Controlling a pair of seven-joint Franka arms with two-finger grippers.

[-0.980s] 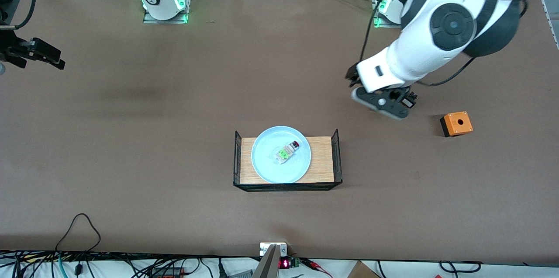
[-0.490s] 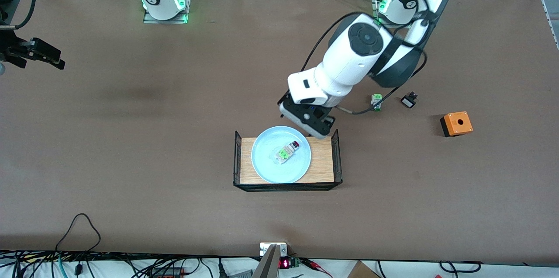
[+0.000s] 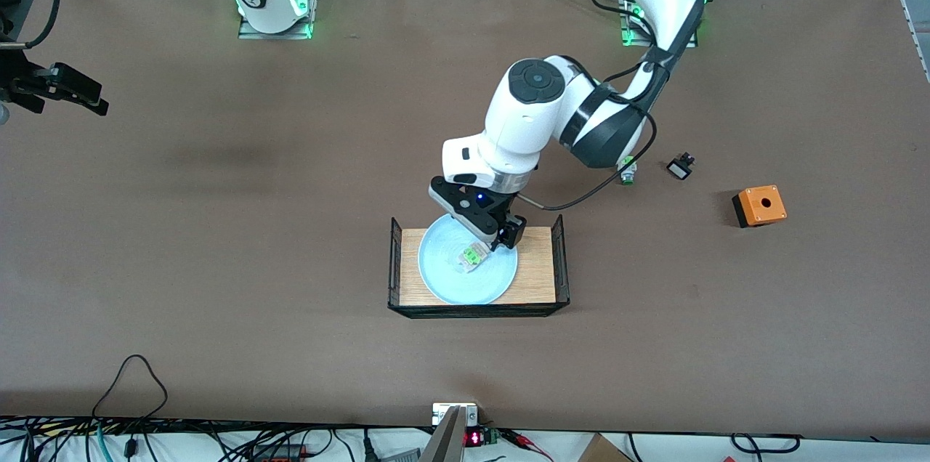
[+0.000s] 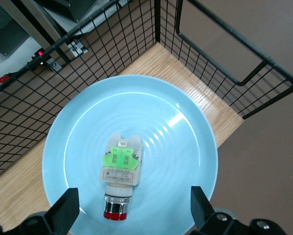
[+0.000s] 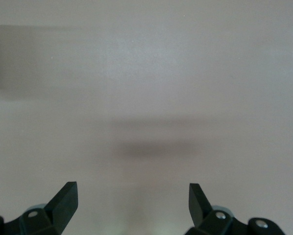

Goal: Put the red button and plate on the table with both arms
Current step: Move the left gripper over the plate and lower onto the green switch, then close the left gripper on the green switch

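Observation:
The light blue plate (image 3: 450, 280) sits on a small wood-topped rack (image 3: 538, 266) in the middle of the brown table (image 3: 218, 266). The red button (image 3: 471, 257) lies on the plate; the left wrist view shows its whitish body and green block (image 4: 121, 169) with the dark red cap toward the gripper. My left gripper (image 3: 501, 233) hangs open well above the plate (image 4: 176, 147), its fingers not yet around the red cap end (image 4: 134, 203), not touching it. My right gripper (image 3: 87, 95) waits open over bare table (image 5: 146, 98) at the right arm's end, empty (image 5: 132, 196).
The rack has black mesh ends (image 4: 220, 54). A green-capped unit (image 3: 626, 173), a small black-and-white part (image 3: 680, 168) and an orange box (image 3: 759, 205) lie toward the left arm's end. Cables run along the table edge nearest the front camera.
My left arm has swung from near the orange box to over the rack and lowered its open gripper over the red button. The right arm has not moved.

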